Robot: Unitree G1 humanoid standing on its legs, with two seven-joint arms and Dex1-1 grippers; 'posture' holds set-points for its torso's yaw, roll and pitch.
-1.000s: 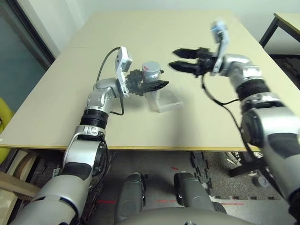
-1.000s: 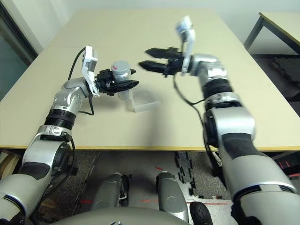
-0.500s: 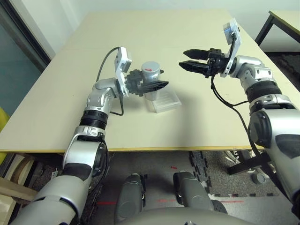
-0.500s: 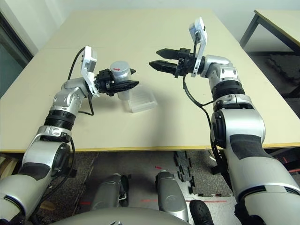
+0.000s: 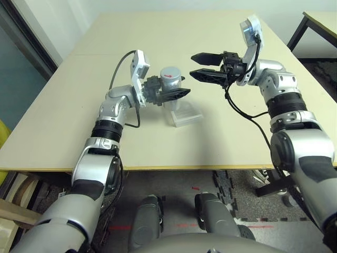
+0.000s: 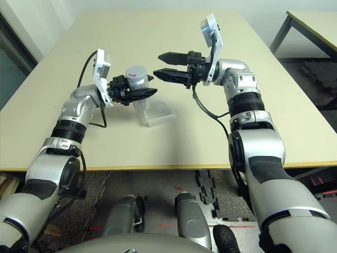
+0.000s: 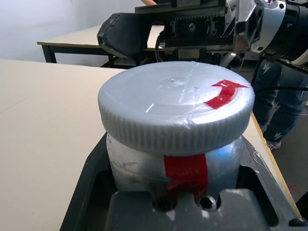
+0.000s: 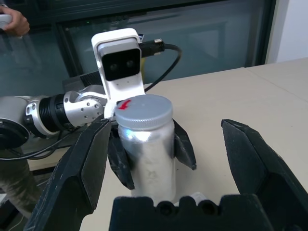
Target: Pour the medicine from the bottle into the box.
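Bottle [image 5: 169, 84]: upright, capped, clamped in left pincer [image 5: 176, 94] above box [image 5: 184, 114] on table [image 5: 210, 37]; right pincer [image 5: 202, 66], fingers apart, just beside cap [image 7: 176, 105]; likely light, rigid, slick—grip ribbed cap.

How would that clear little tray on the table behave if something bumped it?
The box looks thin, shallow and clear, so it is probably light and would likely slide on the smooth table. Being low and flat, it seems unlikely to tip. Thin plastic may flex or crack if squeezed.
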